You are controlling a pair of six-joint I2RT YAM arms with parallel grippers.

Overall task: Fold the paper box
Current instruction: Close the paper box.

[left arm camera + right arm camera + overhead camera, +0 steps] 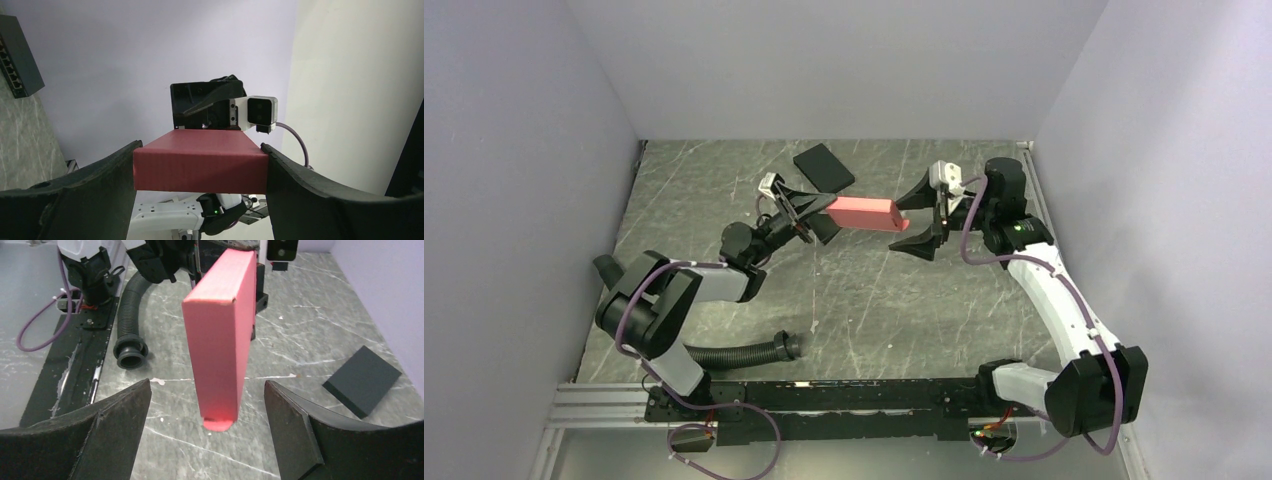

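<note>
The paper box [864, 212], a closed pinkish-red carton, hangs in the air above the middle of the table. My left gripper [819, 215] is shut on its left end. In the left wrist view both fingers press the sides of the paper box [200, 167], with the left gripper [201, 148] spread wide across it. My right gripper [911, 222] stands open around the right end. In the right wrist view the paper box [220, 340] sits between the jaws of the right gripper [206, 385] with a gap on each side. A small rounded tab [218, 424] sticks out at its lower edge.
A flat black box [824, 167] lies on the table at the back, also visible as the black box [362, 380] to the right. A black corrugated hose [744, 352] lies near the left arm's base. Grey walls close in three sides.
</note>
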